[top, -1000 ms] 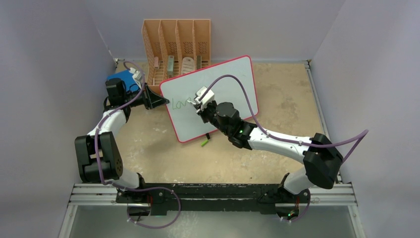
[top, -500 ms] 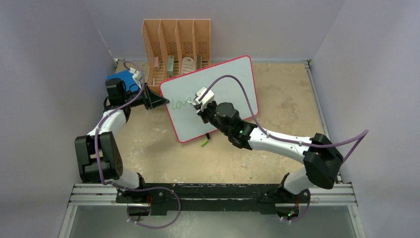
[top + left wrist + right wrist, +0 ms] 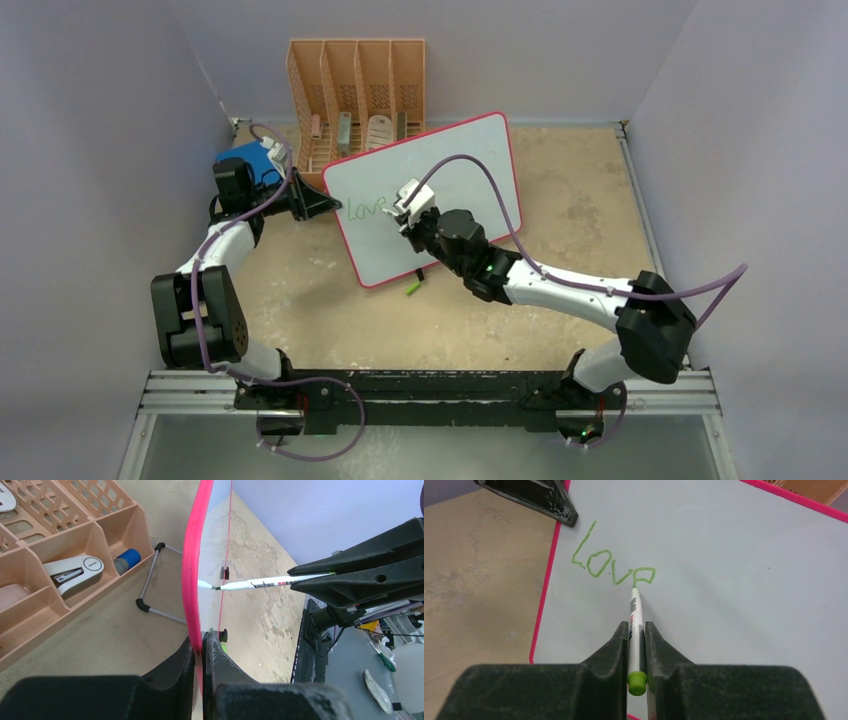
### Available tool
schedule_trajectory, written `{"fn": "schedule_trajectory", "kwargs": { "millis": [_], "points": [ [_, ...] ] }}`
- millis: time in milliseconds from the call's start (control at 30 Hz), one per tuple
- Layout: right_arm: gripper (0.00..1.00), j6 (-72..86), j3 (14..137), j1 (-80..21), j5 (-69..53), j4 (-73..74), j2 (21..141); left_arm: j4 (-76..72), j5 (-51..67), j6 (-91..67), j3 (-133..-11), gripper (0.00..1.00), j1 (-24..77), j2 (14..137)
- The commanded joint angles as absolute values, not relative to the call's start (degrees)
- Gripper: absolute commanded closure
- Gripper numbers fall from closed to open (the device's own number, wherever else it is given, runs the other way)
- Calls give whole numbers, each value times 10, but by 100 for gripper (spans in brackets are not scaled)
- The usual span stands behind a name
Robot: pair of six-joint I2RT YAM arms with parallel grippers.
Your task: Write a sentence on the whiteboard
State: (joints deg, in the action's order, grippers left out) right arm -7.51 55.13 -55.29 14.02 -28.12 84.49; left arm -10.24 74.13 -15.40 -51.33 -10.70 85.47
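Note:
The whiteboard [image 3: 470, 170], white with a pink rim, stands tilted on the table. Its left edge [image 3: 192, 580] is pinched between the jaws of my left gripper [image 3: 322, 206], which is shut on it [image 3: 202, 639]. My right gripper [image 3: 408, 224] is shut on a white marker [image 3: 635, 607] with a green end, the barrel between its jaws [image 3: 636, 626]. The marker tip touches the board at the last letter of the sentence [image 3: 616, 570], which reads "Love" in green [image 3: 366, 208]. From the left wrist, the marker [image 3: 260, 583] meets the board side-on.
An orange desk organizer [image 3: 357, 95] stands behind the board, with a stapler [image 3: 75, 570] in one bin. A blue book [image 3: 248, 160] lies at the far left. A green marker cap [image 3: 412, 288] lies by the board's black foot [image 3: 419, 273].
My right gripper has shifted the marker slightly, and the green writing looks nearly the same. The left gripper and the board have not moved.

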Motion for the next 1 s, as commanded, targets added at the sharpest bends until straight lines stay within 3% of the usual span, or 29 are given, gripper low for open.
{"fn": "schedule_trajectory", "kwargs": {
  "millis": [0,767,967],
  "points": [
    [100,-77,546,-552,167,-269,824,-108,742,-127,-529,100,-97,839],
    [100,-71,541,-546,205,-284,817,-106,741,-125,-528,100,-97,838],
    [100,-74,538,-546,163,-288,806,-107,739,-126,-528,100,-97,838]
  ]
}}
